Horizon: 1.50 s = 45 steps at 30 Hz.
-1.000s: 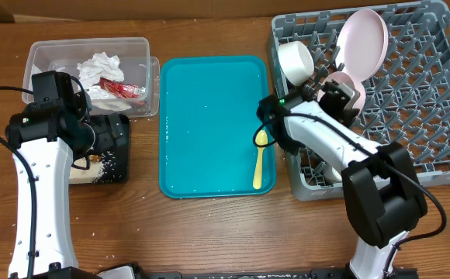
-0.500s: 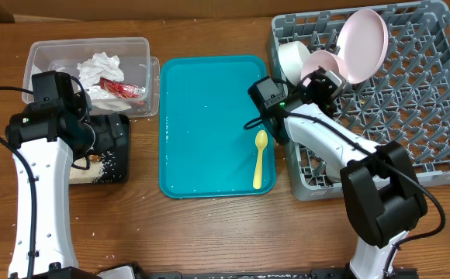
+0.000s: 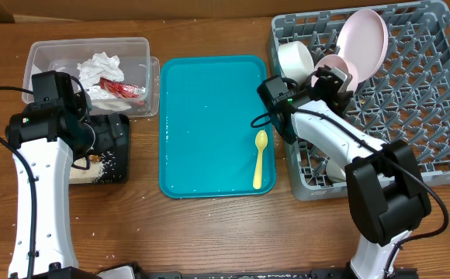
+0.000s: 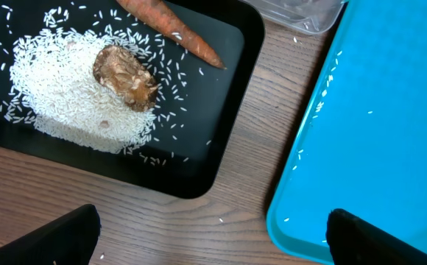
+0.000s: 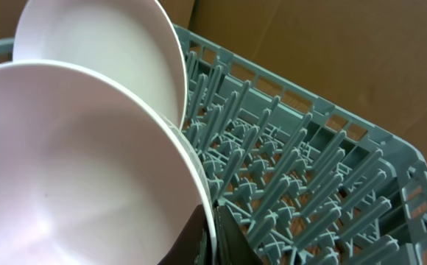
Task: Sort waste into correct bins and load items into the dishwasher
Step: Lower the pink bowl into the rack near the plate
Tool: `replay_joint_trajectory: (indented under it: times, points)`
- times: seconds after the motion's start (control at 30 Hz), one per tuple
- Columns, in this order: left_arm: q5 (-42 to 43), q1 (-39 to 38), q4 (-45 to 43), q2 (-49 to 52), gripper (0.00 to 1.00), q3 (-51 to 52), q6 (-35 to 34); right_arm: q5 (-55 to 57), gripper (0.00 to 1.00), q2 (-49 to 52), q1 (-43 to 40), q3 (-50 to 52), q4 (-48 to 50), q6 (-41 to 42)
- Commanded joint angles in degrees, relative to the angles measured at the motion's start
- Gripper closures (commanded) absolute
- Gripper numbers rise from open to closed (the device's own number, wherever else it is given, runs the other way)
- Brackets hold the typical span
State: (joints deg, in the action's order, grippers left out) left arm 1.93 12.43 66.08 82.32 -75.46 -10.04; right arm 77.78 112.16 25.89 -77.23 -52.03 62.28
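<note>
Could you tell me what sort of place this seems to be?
It looks like a test bench staged for dish clearing, not a real kitchen: a wooden table with a grey dish rack, a teal tray and a black tray of food scraps.

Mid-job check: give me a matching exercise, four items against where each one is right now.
Items
A. yellow spoon
B. red wrapper
C. brown food lump
D. small pale bowl

Places
1. on the rice in the black tray
2. at the dish rack, pinched by the right gripper
3. on the teal tray
4. in the clear tub

Pairs: A-3, B-4, C-1, D-2
</note>
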Motion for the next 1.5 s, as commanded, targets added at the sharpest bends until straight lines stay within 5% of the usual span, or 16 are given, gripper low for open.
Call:
replay_joint_trajectory:
  times: [0.0, 0.9, 1.27, 1.47]
  points:
    - [0.5, 0.3, -0.2, 0.2, 0.0, 0.1, 1.3, -5.4, 0.96, 0.5, -0.3, 0.0, -0.3, -1.2]
    - [0.5, 0.3, -0.2, 0.2, 0.0, 0.1, 1.3, -23.6, 0.96, 0.5, -0.2, 0.0, -7.3, -1.2]
    - [0.5, 0.3, -0.2, 0.2, 0.0, 0.1, 1.3, -26.7, 0.73, 0.5, -0.2, 0.0, -6.9, -1.2]
    - [0.5, 0.3, -0.2, 0.2, 0.0, 0.1, 1.3, -27.8, 0.73, 0.5, -0.2, 0.0, -7.3, -1.2]
